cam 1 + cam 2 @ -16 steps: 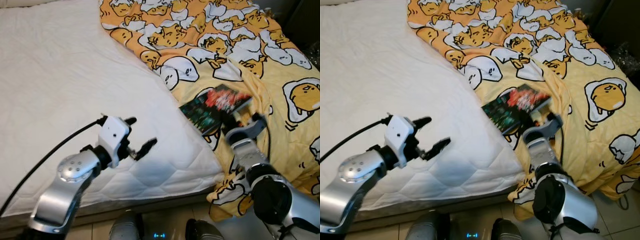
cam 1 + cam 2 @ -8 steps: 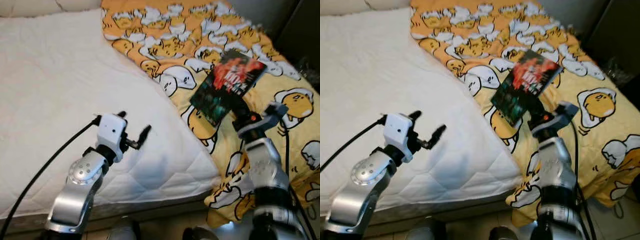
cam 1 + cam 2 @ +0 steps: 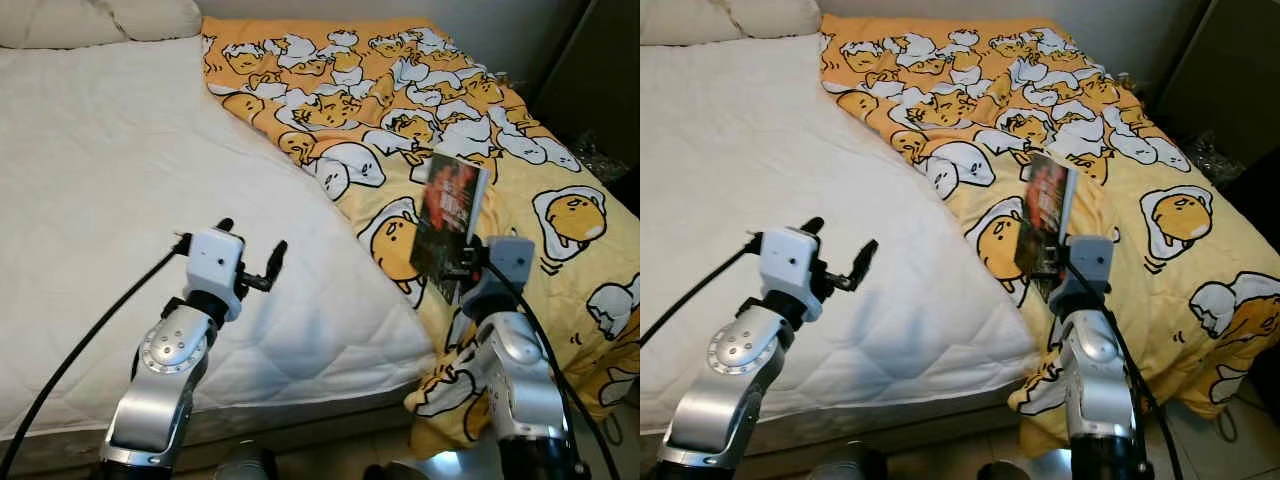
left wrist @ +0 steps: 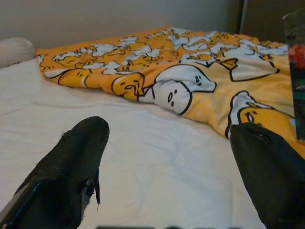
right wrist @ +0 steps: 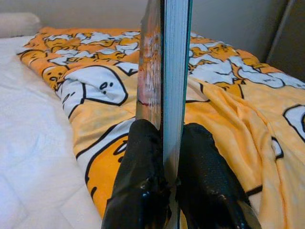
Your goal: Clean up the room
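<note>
My right gripper (image 3: 462, 262) is shut on a book (image 3: 450, 216) with a dark red and green cover, held upright on edge above the yellow egg-print blanket (image 3: 400, 110). In the right wrist view the book (image 5: 164, 71) stands edge-on between the two black fingers (image 5: 143, 176). My left gripper (image 3: 252, 255) hovers open over the white mattress (image 3: 120, 170), left of the blanket's edge. The left wrist view shows its two fingers (image 4: 71, 167) spread wide with nothing between them.
Two pillows (image 3: 100, 20) lie at the head of the bed. A dark cabinet (image 3: 600, 70) and a grey wall stand beyond the bed's right side. The blanket hangs over the bed's near right corner (image 3: 450, 390) down to a tiled floor.
My right gripper has lifted the book off the blanket and turned it from flat to upright on edge. The head camera tilted up, showing more of the bed. The left gripper stays open.
</note>
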